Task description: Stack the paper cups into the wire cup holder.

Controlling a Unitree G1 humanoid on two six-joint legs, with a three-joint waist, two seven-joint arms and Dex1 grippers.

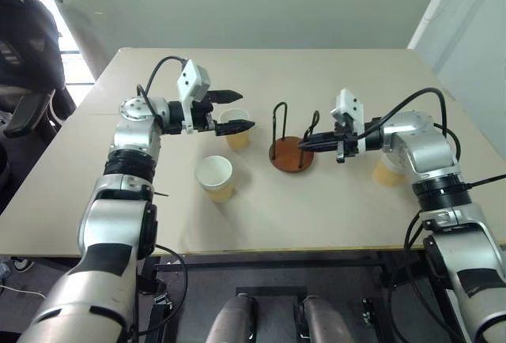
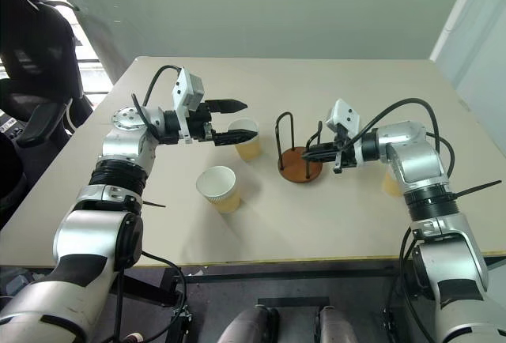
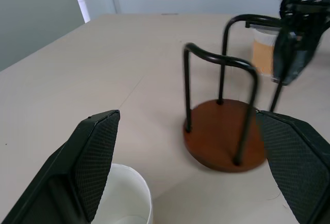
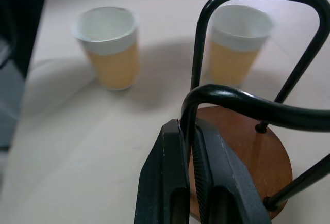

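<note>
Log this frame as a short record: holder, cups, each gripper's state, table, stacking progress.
holder: wire cup holder upright mid-table, no cup in it
cups: three paper cups apart on the table; one nearest the robot, one under the left gripper, one behind the right arm
left gripper: open above a cup
right gripper: shut on a holder wire
table: beige
progress: nothing stacked
</note>
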